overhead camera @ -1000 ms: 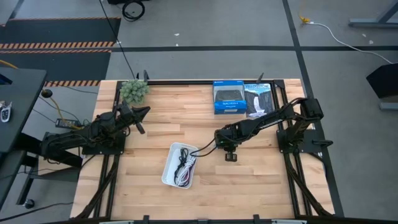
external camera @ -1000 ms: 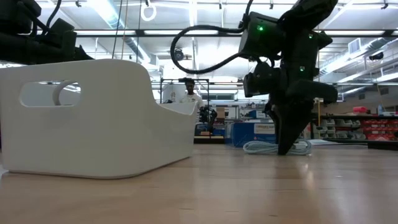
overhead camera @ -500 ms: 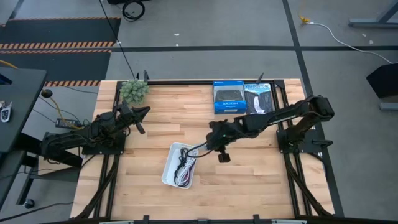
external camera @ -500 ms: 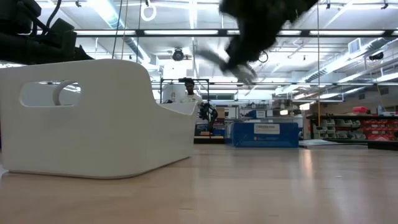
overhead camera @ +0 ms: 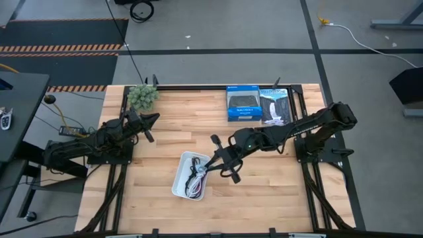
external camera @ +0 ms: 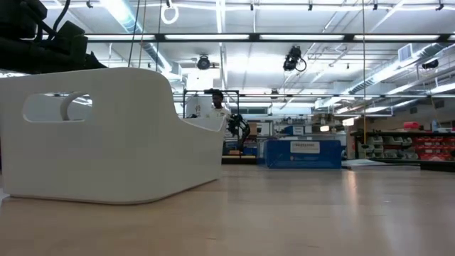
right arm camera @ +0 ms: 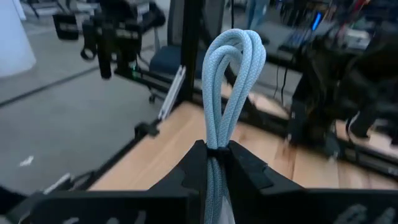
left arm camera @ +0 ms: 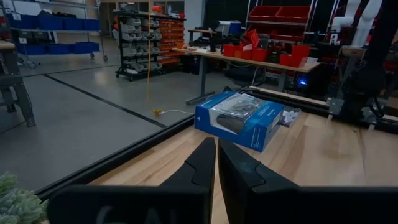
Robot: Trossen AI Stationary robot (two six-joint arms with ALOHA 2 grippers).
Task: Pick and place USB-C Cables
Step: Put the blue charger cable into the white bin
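My right gripper reaches from the table's right side to the right rim of the white bin and is shut on a light-blue coiled cable. The bin also holds dark red, black and white cables lying on its bottom. In the low view the bin fills the left side and only my left gripper shows. My left gripper waits shut near the table's left edge, its fingers closed on nothing. My right gripper pinches the light-blue cable's bundle at its dark tie between the two fingers. The fingers lie along the bundle, coming from the table's right. The looped end sticks out past the fingertips, lifted clear of the table.
Two boxed products stand at the far edge, a blue one and a darker one; the blue box also shows in the left wrist view. A small green plant sits at the far left corner. Bare wood lies near and right of the bin.
My right gripper rose from the table right of the bin, carrying the light-blue cable off the wood, and swung toward the table's left and near edge until it reached the bin's right rim. It left the low view upward. My left arm kept still.
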